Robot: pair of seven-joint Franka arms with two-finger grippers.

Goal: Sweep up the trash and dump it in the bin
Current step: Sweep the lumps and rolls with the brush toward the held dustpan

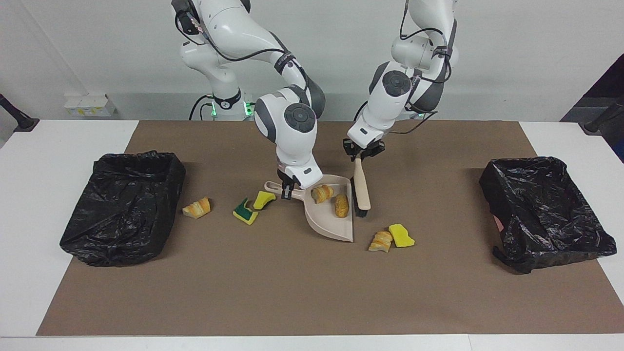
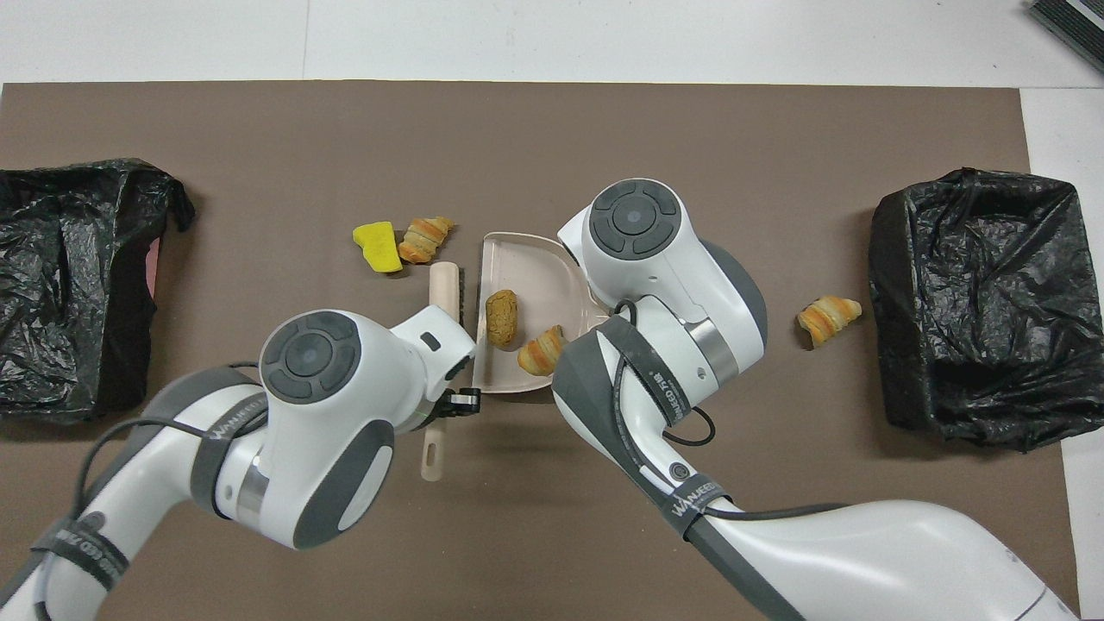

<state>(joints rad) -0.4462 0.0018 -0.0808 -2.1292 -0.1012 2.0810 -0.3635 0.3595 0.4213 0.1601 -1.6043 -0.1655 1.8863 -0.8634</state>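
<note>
Left gripper [image 1: 361,155]: jaws clamped on the handle of the brush [image 1: 361,185], low over the brown mat [image 1: 302,292].
Brush: beige; bristle end down on the mat, just beside the dustpan's open edge on the left arm's side; its handle runs back toward the robots.
Right gripper [image 1: 288,189]: jaws closed on the handle of the dustpan [image 1: 326,222].
Dustpan: beige; flat on the mat at mid-table; in the facing view its handle points to about 10 o'clock.
Trash in the pan: two bread-like chunks, a striped one [image 1: 322,193] nearer the robots and a plain brown one [image 1: 341,205] touching or just beside it.
Trash at 4 o'clock of the pan (facing view): a striped chunk [image 1: 380,241] and a yellow sponge piece [image 1: 401,235], side by side on the mat, near the pan's open edge.
Trash at 9 o'clock of the pan: a yellow sponge piece [image 1: 263,199] just beside the dustpan handle, and a green-backed sponge piece [image 1: 245,212] close to it.
Trash farther out at 9 o'clock: a striped chunk [image 1: 197,207], near the bin.
Bins: one black-bagged bin [image 1: 122,207] at the right arm's end of the tabletop [image 1: 29,195], a second [image 1: 543,212] at the left arm's end.
</note>
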